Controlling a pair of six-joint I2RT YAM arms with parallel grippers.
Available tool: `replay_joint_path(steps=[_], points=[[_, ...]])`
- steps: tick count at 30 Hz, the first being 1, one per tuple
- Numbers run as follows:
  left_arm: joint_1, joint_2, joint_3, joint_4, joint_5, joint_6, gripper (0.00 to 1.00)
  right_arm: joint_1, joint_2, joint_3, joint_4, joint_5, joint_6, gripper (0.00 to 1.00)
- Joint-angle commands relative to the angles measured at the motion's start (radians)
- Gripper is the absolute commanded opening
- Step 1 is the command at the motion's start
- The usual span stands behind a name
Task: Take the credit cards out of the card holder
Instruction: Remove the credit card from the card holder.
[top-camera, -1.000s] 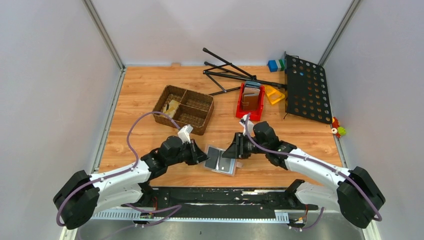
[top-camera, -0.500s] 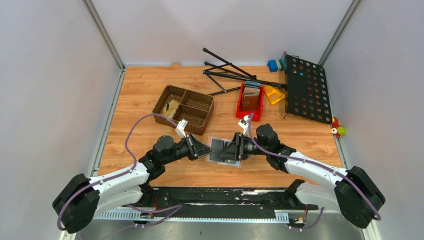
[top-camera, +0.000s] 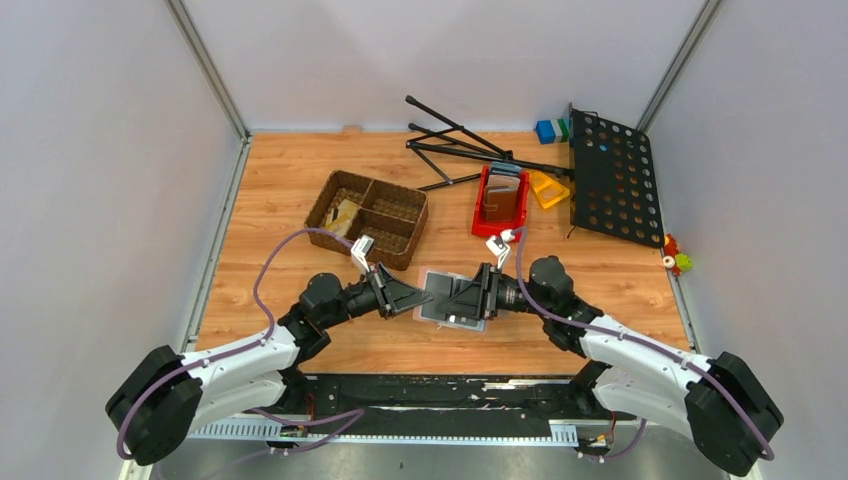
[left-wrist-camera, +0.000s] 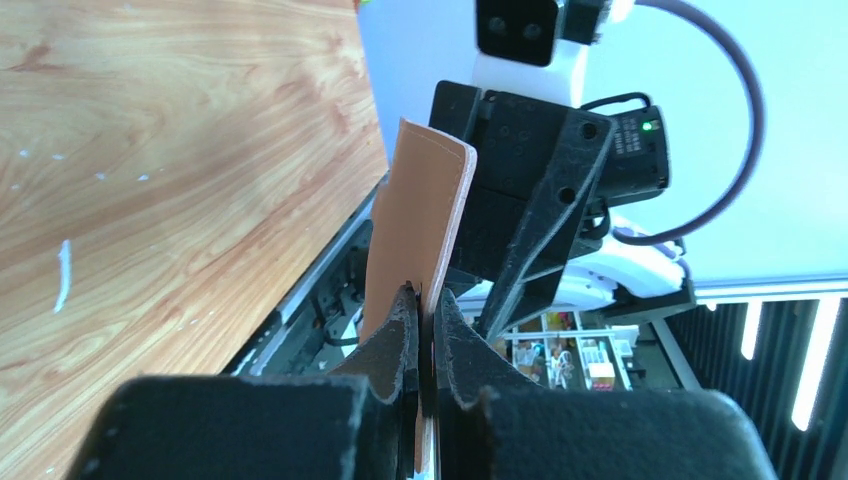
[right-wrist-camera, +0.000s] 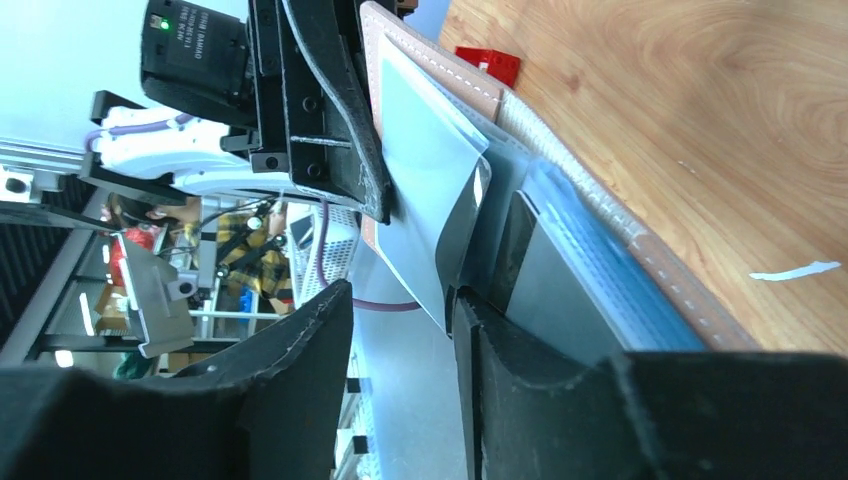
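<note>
The left gripper (left-wrist-camera: 422, 300) is pinching one taupe flap of the card holder (top-camera: 447, 297), keeping it spread open over the front middle of the table (top-camera: 280, 180), between the two arms. The right gripper (right-wrist-camera: 400, 297) is facing its light grey inside with jaws standing apart, where what looks like a grey card (right-wrist-camera: 430, 180) is sticking out. I can't tell whether the fingers are touching it.
</note>
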Motion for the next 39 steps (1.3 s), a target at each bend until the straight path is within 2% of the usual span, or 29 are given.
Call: replay_joint_path(steps=[1, 5, 8, 14, 20, 25, 27, 29, 31, 34, 39], points=[[-0.002, -0.011, 0.008, 0.201, 0.074, -0.079, 0.0, -0.001, -0.035, -0.033, 0.122, 0.028, 0.036, 0.37], [-0.002, -0.004, -0.005, 0.246, 0.072, -0.107, 0.0, 0.0, -0.064, -0.066, 0.261, 0.02, 0.083, 0.24], [-0.002, 0.001, -0.016, 0.282, 0.075, -0.124, 0.0, -0.001, -0.09, -0.074, 0.329, 0.015, 0.101, 0.24], [-0.002, 0.009, -0.022, 0.291, 0.079, -0.124, 0.0, -0.001, -0.111, -0.072, 0.362, 0.018, 0.108, 0.26], [-0.003, 0.033, -0.02, 0.31, 0.096, -0.12, 0.08, 0.001, -0.082, -0.066, 0.391, 0.018, 0.129, 0.24], [-0.007, 0.059, -0.019, 0.329, 0.108, -0.118, 0.05, 0.006, -0.036, -0.06, 0.442, 0.018, 0.154, 0.24], [-0.011, 0.069, -0.019, 0.336, 0.109, -0.116, 0.05, 0.01, -0.02, -0.055, 0.445, 0.018, 0.154, 0.22], [-0.013, 0.077, -0.022, 0.356, 0.109, -0.122, 0.05, 0.011, -0.012, -0.053, 0.445, 0.019, 0.156, 0.16], [-0.01, 0.077, -0.043, 0.386, 0.086, -0.134, 0.1, 0.01, -0.02, -0.059, 0.424, 0.032, 0.152, 0.13], [-0.006, 0.067, -0.045, 0.363, 0.079, -0.114, 0.18, 0.01, -0.049, -0.071, 0.356, 0.056, 0.132, 0.12], [0.005, 0.08, -0.055, 0.324, 0.076, -0.091, 0.18, 0.01, -0.094, -0.085, 0.306, 0.058, 0.11, 0.12]])
